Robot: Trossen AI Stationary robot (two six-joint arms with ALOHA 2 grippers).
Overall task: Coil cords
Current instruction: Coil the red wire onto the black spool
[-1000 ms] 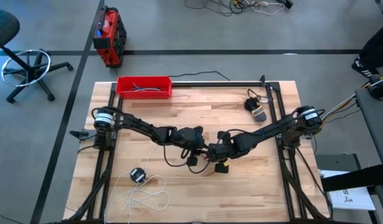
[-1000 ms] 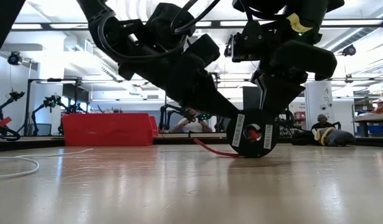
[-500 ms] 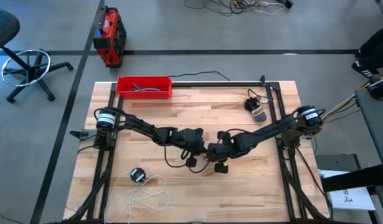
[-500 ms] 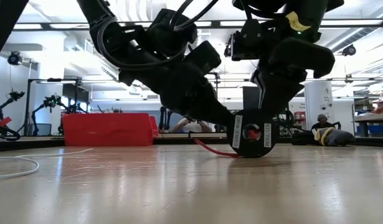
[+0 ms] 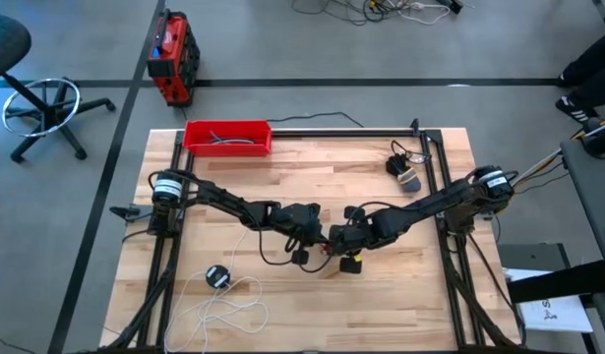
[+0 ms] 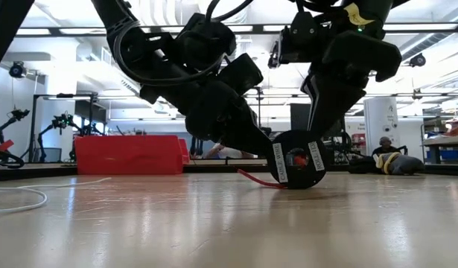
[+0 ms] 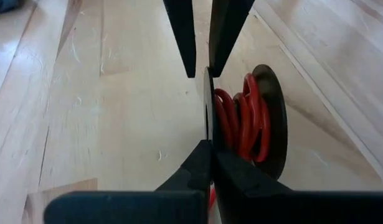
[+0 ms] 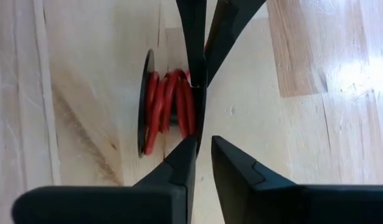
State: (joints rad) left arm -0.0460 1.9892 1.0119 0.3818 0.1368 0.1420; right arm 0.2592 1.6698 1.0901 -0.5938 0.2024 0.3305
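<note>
Both arms reach in to the middle of the table (image 5: 400,285) and bend down, so the 2 grippers meet nose to nose. Between them stands a small black spool (image 6: 294,159) on its edge, with the red cord (image 7: 241,121) wound around its middle.

The left gripper (image 5: 300,255) has its fingers closed on 1 thin black disc (image 7: 207,102) of the spool, with the red coils just beside the fingers. The right gripper (image 5: 349,259) comes from the other side. Its fingers (image 8: 194,149) are open, on either side of the same disc, and the red coils sit just beside them too. A short red tail (image 6: 252,179) of the cord lies on the wood under the left gripper.

The spool has white labels (image 6: 278,161) with letters, but they are too small to read.

The white cord (image 5: 228,305) lies loose, well away from both grippers, with its own black disc (image 5: 217,276) next to it.
</note>
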